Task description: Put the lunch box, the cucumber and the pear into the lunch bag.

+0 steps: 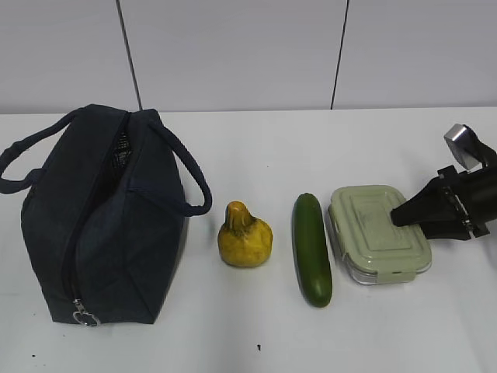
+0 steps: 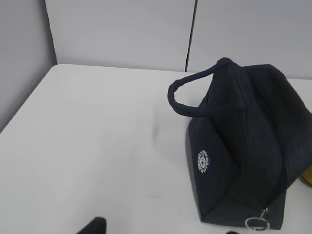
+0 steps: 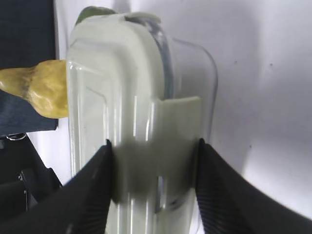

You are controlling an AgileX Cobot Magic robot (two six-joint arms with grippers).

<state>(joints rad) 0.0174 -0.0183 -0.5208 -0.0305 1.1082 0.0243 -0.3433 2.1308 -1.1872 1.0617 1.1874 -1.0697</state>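
The lunch box, clear with a sage-green lid, lies flat on the table at the right. My right gripper reaches in from the right and its jaws are closed against the box's right side, one finger on the lid and the other beside the end clip. The dark green cucumber lies just left of the box. The yellow pear stands left of the cucumber. The navy lunch bag stands at the left, its top partly unzipped. My left gripper is open and empty, short of the bag.
The bag's loop handles stick out to both sides, and its zipper ring pull hangs at the front end. A grey wall runs behind the white table. The table's left edge shows in the left wrist view.
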